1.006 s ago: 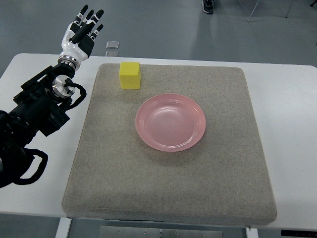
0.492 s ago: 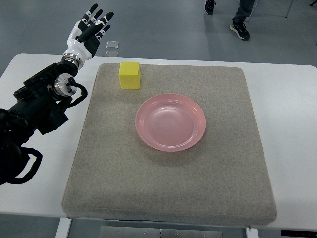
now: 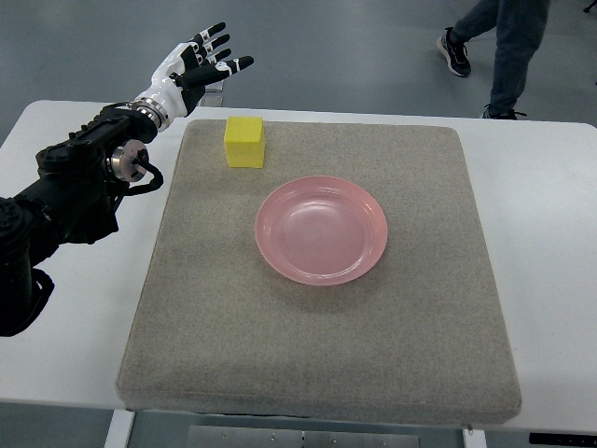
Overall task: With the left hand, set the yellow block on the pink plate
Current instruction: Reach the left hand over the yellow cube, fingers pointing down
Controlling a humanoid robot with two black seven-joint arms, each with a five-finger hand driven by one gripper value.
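A yellow block (image 3: 244, 142) sits on the grey mat (image 3: 215, 308) near its far left corner. A pink plate (image 3: 322, 230) lies at the mat's middle, empty, to the right of and nearer than the block. My left hand (image 3: 203, 59) is open with fingers spread, above the table's far edge, just beyond and left of the block and not touching it. Its black arm (image 3: 75, 187) comes in from the left edge. The right arm is out of view.
The mat lies on a white table (image 3: 550, 233). A small clear object (image 3: 215, 86) lies on the floor beyond the table. A person's legs (image 3: 504, 47) show at the top right, away from the table.
My left hand has moved right and tilted over toward the block, fingers still spread. The person at the top right has walked further right. Block and plate have not moved.
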